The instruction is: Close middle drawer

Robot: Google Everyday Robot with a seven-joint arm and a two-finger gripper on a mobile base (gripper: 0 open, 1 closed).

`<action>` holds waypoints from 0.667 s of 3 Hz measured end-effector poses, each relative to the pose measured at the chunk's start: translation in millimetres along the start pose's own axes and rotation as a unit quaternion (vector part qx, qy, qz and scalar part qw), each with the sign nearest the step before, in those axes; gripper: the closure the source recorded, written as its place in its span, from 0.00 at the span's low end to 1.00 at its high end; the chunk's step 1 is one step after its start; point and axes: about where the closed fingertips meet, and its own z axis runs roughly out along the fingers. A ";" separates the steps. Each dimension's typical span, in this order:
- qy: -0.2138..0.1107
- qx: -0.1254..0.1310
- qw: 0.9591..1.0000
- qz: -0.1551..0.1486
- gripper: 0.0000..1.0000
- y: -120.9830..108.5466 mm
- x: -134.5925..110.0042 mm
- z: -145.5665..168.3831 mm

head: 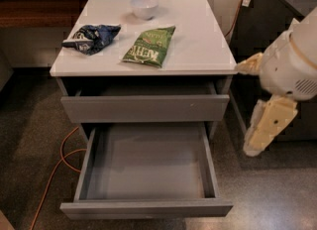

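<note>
The middle drawer [146,208] of the white-topped cabinet [198,50] is pulled far out towards me. Its wide plain grey box is empty. The taller-fronted top drawer [143,107], with a small white fleck, stands a little open above it. The lowest drawer is hidden under the middle one. My gripper [270,122], cream-coloured on a white arm, hangs in the air to the right of the cabinet. It is higher than the cabinet top and touches nothing.
On the cabinet top lie a white bowl [144,7], a blue crumpled chip bag [91,36] and a green chip bag [150,45]. An orange cable [55,172] runs over the floor at the left. A dark cabinet [270,21] stands close on the right, behind my arm.
</note>
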 end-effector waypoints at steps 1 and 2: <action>-0.011 -0.040 0.999 -0.023 0.00 29.7 2.4 67.9; -0.006 -0.061 0.998 -0.028 0.00 44.2 9.7 112.2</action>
